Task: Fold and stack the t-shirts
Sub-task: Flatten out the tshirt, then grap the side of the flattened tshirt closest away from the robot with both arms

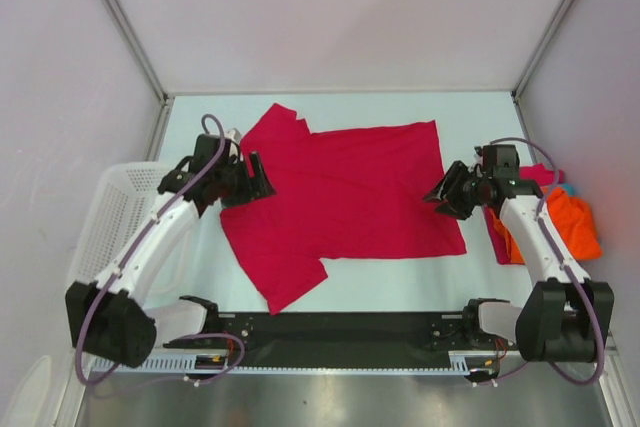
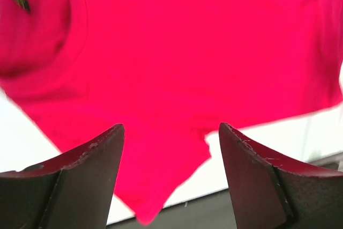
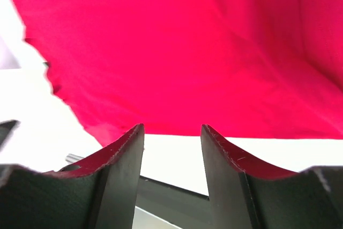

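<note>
The red t-shirt [image 1: 345, 197] lies flat and spread out in the middle of the counter [image 1: 400, 282]. Its neck points to the left and its bottom edge points to the right. One sleeve sticks out at the far left. The other sleeve sticks out toward the near edge of the counter.

The left hand [image 1: 256, 183] sits at the neck end of the shirt, right over its edge. Its two fingers [image 2: 91, 170] are wide apart and there is nothing between them. In the left wrist view the red cloth lies ahead of them, with the neck hole at the upper left.

The right hand [image 1: 441, 197] is at the bottom edge of the shirt. It is open too and holds nothing. In the right wrist view the white counter shows in the gap.

More shirts lie in a small heap on the right side of the counter, just beside the right arm. There is an orange t-shirt [image 1: 578, 225], a pink t-shirt [image 1: 497, 239] and a bit of a teal t-shirt [image 1: 566, 190]. A white basket [image 1: 115, 209] stands at the left edge, beside the left arm.
</note>
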